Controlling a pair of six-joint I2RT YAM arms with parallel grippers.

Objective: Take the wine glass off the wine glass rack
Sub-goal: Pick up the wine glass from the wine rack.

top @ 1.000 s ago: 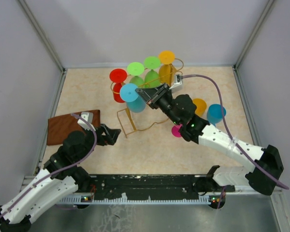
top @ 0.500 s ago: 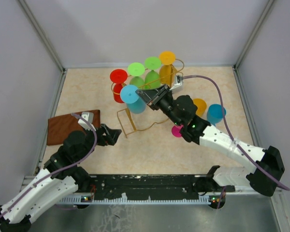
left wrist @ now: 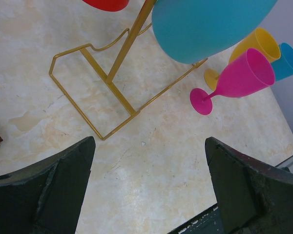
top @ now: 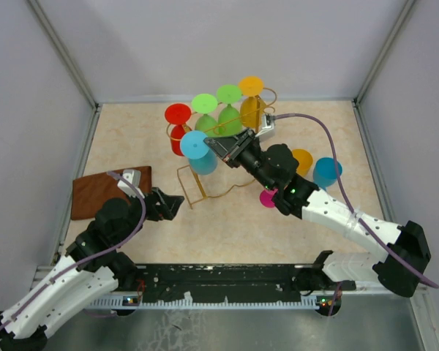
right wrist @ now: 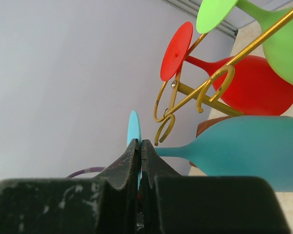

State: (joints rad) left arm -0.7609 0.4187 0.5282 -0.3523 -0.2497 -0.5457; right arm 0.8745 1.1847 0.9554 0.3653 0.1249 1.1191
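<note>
The blue wine glass (top: pixel 203 162) hangs upside down at the near-left end of the gold wire rack (top: pixel 193 187), its round foot (top: pixel 194 145) on top and its bowl below, just in front of the red glass (top: pixel 178 114). The right gripper (top: pixel 209 143) reaches in from the right, and its fingers are pinched together on the thin stem right beside the foot. In the right wrist view the gripper (right wrist: pixel 140 144) shows almost no gap between the fingers, and the stem runs out sideways from them to the bowl (right wrist: pixel 254 151). The curled ends of the top rails (right wrist: pixel 205 92) sit just above the stem. I cannot tell whether the stem lies between the rails or just clear of them. Behind it the red, light green (top: pixel 204 104), green (top: pixel 230 94) and orange (top: pixel 252 86) glasses hang in a row on the rails. The left gripper (top: pixel 170 202) hovers well above the table, near the rack's base frame, with its fingers spread wide and holding nothing. Its own view shows the fingers (left wrist: pixel 63 180) well apart above the bare tabletop (left wrist: pixel 151 161). To the right of the rack a pink glass (left wrist: pixel 239 78), a yellow glass (left wrist: pixel 256 41) and a blue cup (left wrist: pixel 288 61) stand close together on the table. A brown cloth (top: pixel 95 191) lies at the left.
</note>
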